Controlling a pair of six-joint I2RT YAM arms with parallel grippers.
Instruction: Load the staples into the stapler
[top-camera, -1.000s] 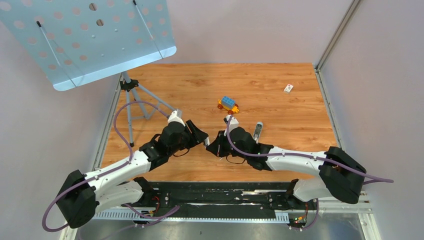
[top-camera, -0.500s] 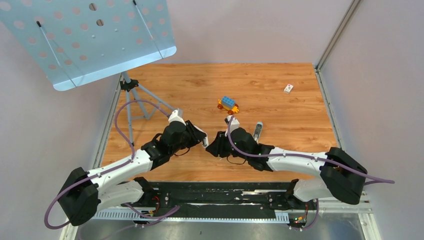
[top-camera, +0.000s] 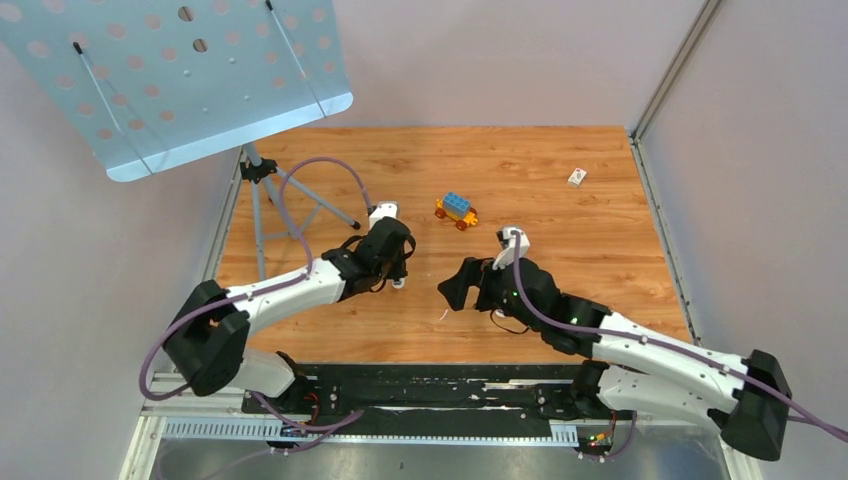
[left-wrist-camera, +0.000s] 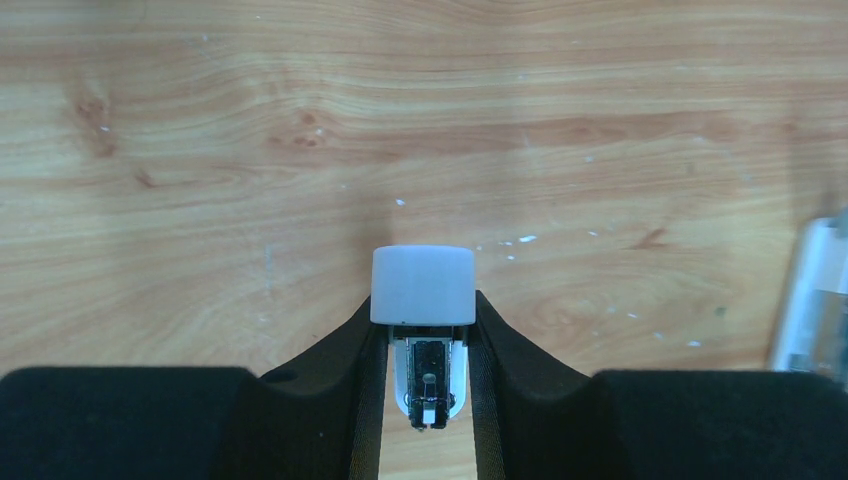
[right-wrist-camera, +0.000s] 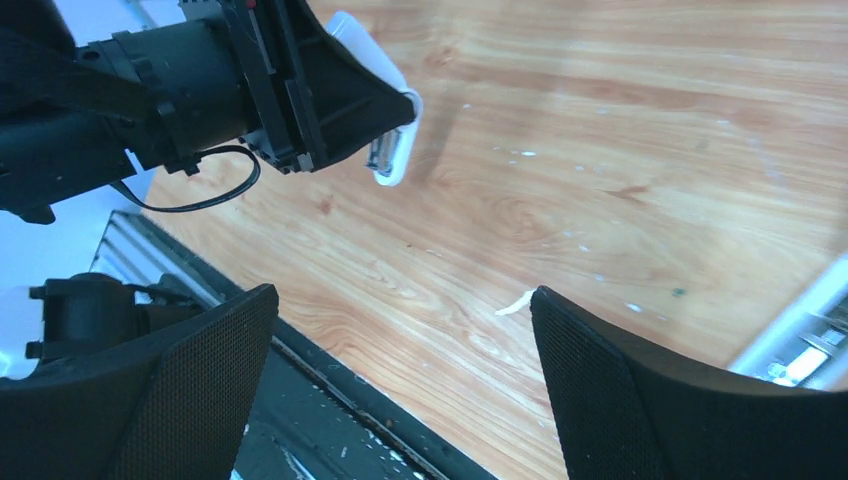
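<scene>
The left gripper (left-wrist-camera: 424, 330) has its jaws clamped on the white stapler (left-wrist-camera: 422, 285); the right gripper (right-wrist-camera: 400, 295) jaws stand wide apart, empty. You cannot confirm loading: a pale sliver (right-wrist-camera: 515, 303), possibly staples, lies on the bench (top-camera: 560, 230).

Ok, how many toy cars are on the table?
1: the toy car stands at the far middle of the table. More could lie hidden.
</scene>
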